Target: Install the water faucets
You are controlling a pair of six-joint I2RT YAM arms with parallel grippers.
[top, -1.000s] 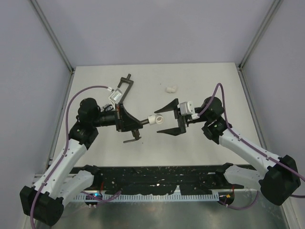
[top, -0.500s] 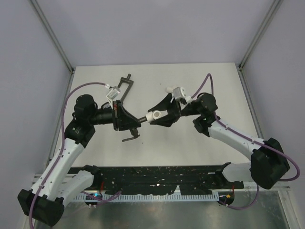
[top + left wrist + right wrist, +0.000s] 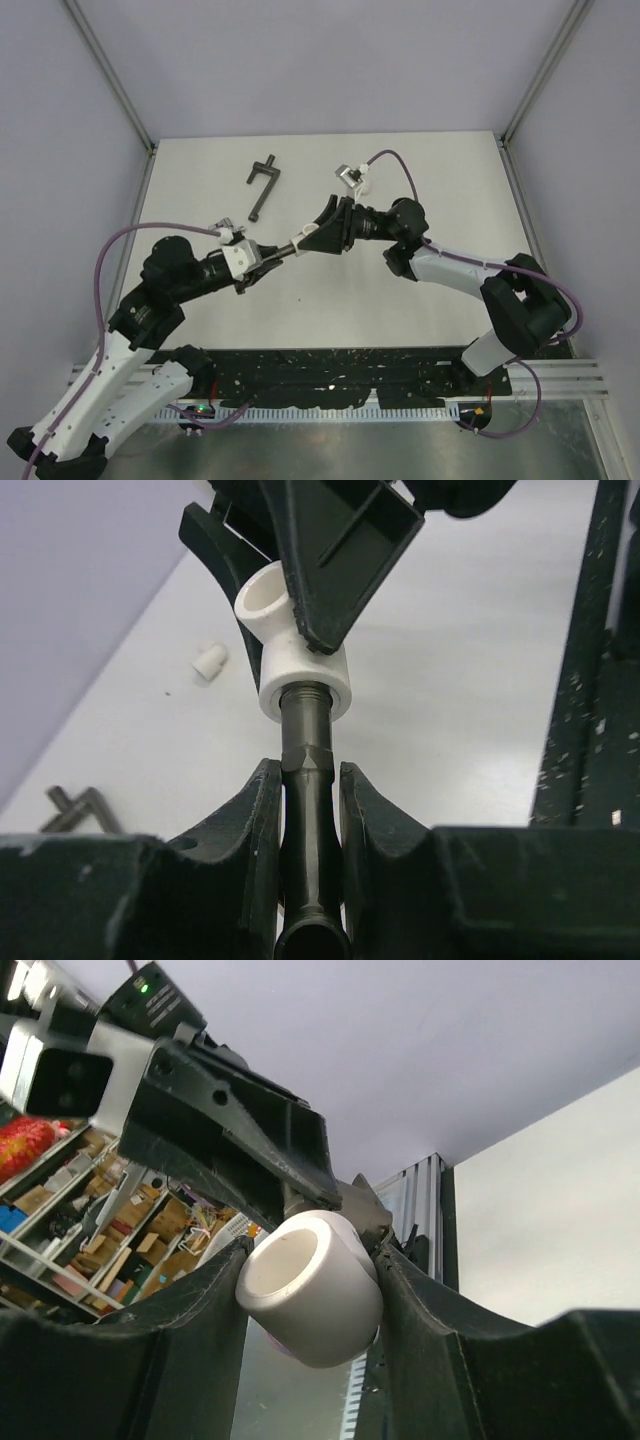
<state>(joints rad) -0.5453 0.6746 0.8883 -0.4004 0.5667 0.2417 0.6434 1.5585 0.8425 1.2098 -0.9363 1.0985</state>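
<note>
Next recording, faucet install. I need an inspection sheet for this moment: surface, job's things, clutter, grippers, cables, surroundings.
Surface: white table, matte, no spills seen.
Job's things: one dark faucet, its threaded end at the socket of a white elbow fitting, both held above the table; a second faucet lies on the table, left of centre toward the back.
Clutter: small white fitting loose on the table.
Grippers: left gripper shut on the dark faucet; right gripper shut on the white elbow fitting.
Cables: purple cable looping over each arm, away from the parts.
Surroundings: grey walls, metal corner posts, black rail along the near edge.
</note>
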